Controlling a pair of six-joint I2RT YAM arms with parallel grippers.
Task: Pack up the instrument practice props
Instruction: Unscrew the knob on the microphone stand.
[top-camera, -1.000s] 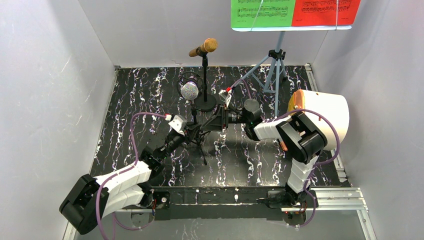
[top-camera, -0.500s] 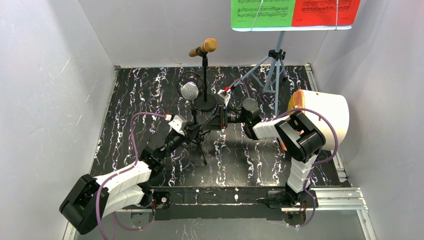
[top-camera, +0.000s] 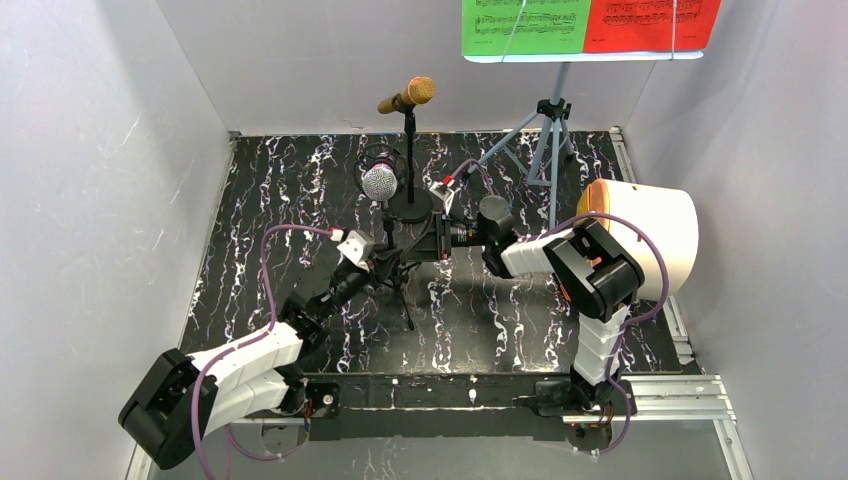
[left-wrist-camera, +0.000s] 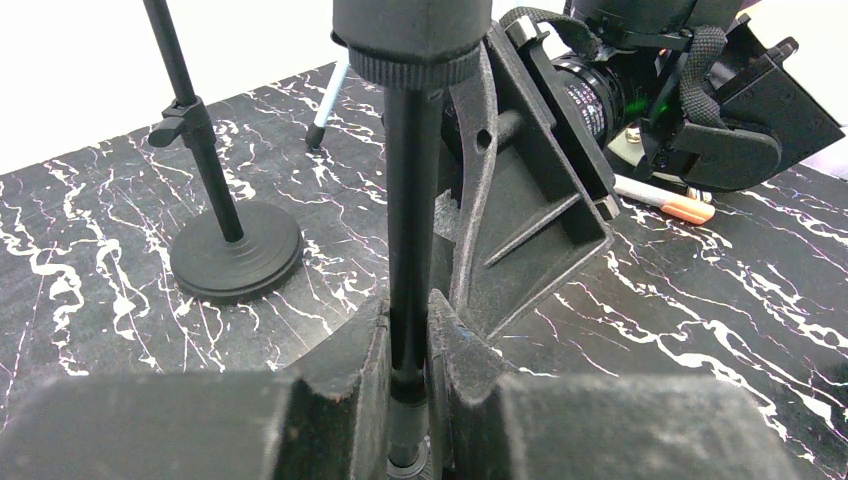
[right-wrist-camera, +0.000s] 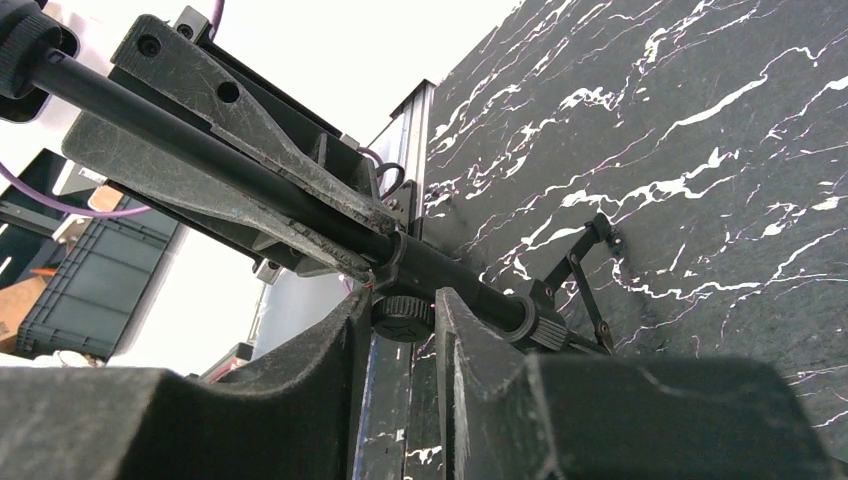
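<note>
The bases of both arms are bolted on the metal rail (top-camera: 470, 390) at the near edge of the worktop (top-camera: 280, 200). From there the left arm reaches forward and to the middle. The left end effector (left-wrist-camera: 408, 345) is closed tightly on the lower pole of the near mic mount (left-wrist-camera: 410, 200), which stands upright on thin tripod legs (top-camera: 408, 305) in the centre.

The right arm comes in from the right side. The right end effector (right-wrist-camera: 402, 300) is narrow, with one finger on each side of the small knob (right-wrist-camera: 404, 318) at the collar of the same pole. I cannot tell if the fingers already press the knob. The two end effectors are very near to each other.

On top of this mount sits the purple glitter microphone (top-camera: 379, 182). Just behind it stands the far mic mount (top-camera: 409, 140) on a round base, and it carries the gold microphone (top-camera: 408, 96), tilted.

On the left, a wide stretch of dark marbled worktop lies between the mounts and the left wall (top-camera: 100, 200). On the right, the elbow of the right arm is near the right wall (top-camera: 770, 200).

In the far right corner stands the pale blue music rack (top-camera: 552, 130), its legs near the back edge. It holds the green score sheet (top-camera: 523, 27) and the red score sheet (top-camera: 650, 25) side by side.
</note>
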